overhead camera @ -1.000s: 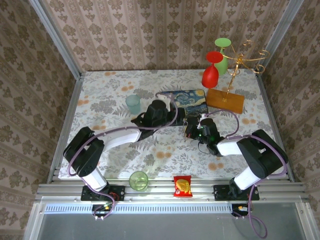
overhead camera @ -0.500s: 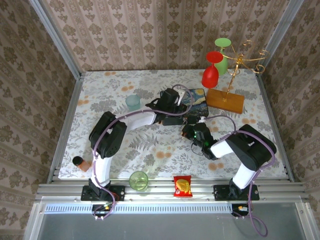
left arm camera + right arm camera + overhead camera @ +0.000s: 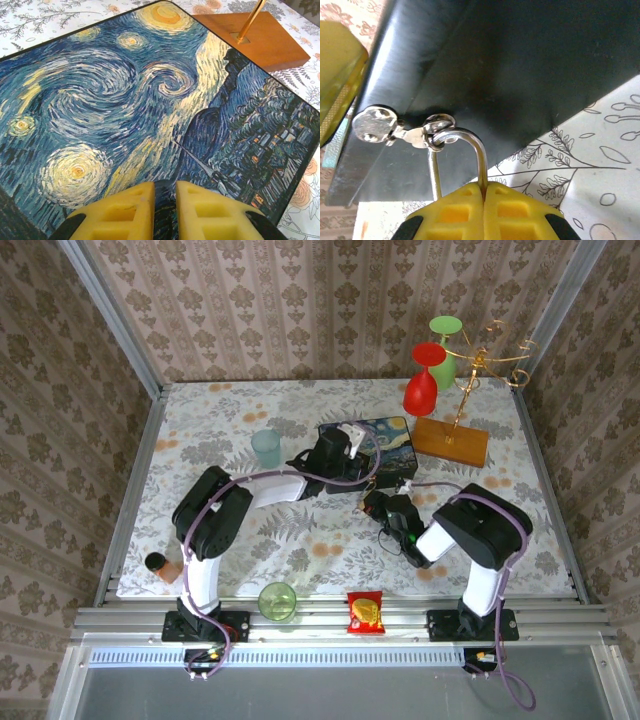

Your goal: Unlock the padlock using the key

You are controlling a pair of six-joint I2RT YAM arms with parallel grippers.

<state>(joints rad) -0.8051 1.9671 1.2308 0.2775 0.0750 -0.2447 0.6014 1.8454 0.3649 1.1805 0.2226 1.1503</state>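
While the left gripper has advanced over the Starry Night box, nearly closed:
Right gripper clenches the padlock, shackle pointing toward the box.

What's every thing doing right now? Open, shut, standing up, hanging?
Right fingers, shut on the padlock.
Padlock, hoop poking out; locked or not, can't tell.
Box latch, with the hoop through it.
Left fingers, open a crack, holding nothing.
Box, flat, lid shut.
Red glass, hanging upside down.
Blue cup, upright.
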